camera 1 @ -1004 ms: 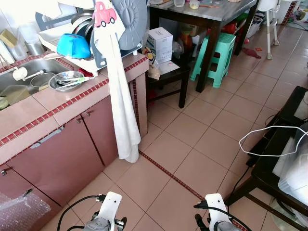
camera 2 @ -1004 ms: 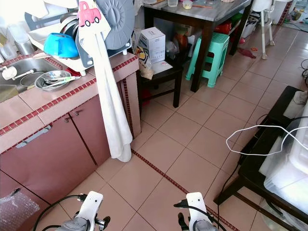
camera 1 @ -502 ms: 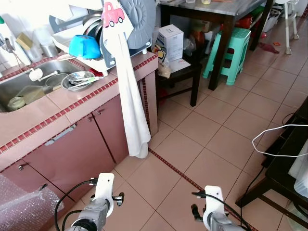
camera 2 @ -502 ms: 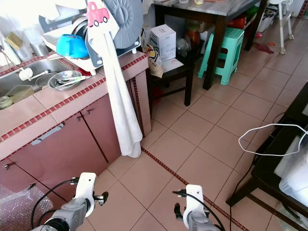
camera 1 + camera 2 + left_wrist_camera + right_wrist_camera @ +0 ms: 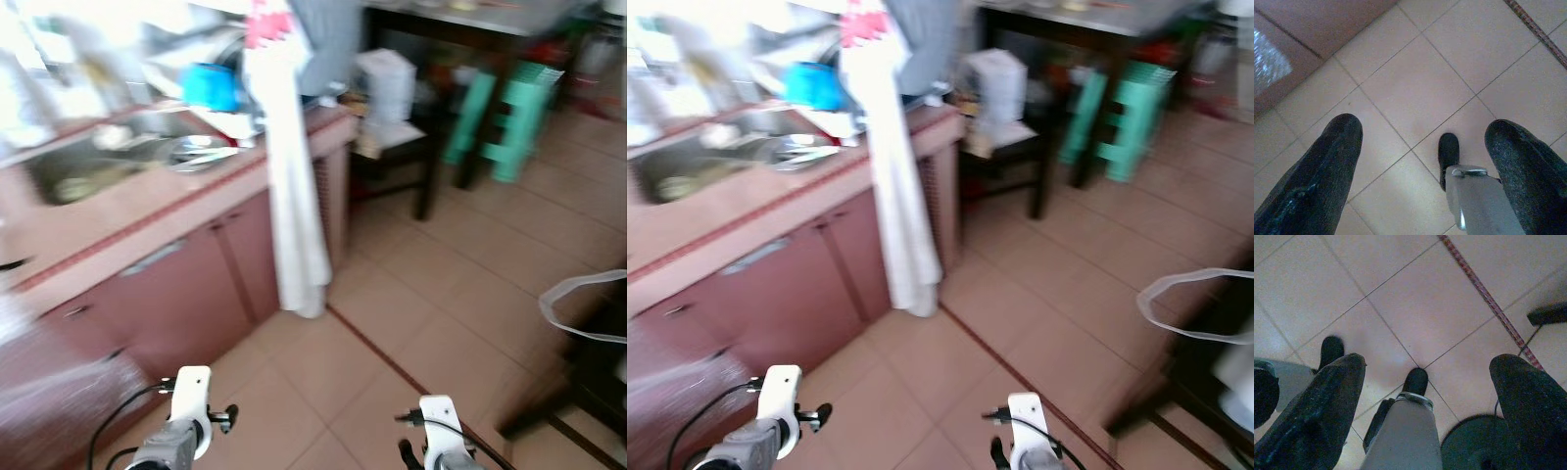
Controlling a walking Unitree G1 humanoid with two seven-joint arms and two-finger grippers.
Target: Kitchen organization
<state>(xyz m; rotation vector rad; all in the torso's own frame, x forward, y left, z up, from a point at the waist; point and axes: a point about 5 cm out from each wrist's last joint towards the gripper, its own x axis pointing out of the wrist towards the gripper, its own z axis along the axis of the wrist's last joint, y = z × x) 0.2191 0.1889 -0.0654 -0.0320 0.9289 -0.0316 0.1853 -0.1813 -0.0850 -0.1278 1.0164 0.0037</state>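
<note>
The head views are blurred by motion. A pink tiled counter [image 5: 147, 211] with a steel sink [image 5: 83, 171] runs along the left. On it stand a metal bowl [image 5: 201, 152], a blue bowl [image 5: 216, 86] and a dish rack. A long white towel [image 5: 294, 196] hangs over the counter's end. Both silver arms hang low at the bottom edge, left arm [image 5: 191, 392] and right arm [image 5: 436, 416]. My left gripper [image 5: 1425, 125] is open over floor tiles with nothing in it. My right gripper [image 5: 1431, 360] is open too, above the red tile strip [image 5: 1484, 293].
Maroon cabinet doors [image 5: 167, 294] sit below the counter, with bubble wrap [image 5: 59, 392] at the lower left. Further back are a white box [image 5: 392, 83] on a low dark table and green stools [image 5: 505, 117] by a dark dining table. A white cable [image 5: 588, 308] loops over dark furniture at the right.
The whole picture has shifted and blurred, so the camera is moving; the counter and sink now show more fully. Both arms stay low and both grippers remain open.
</note>
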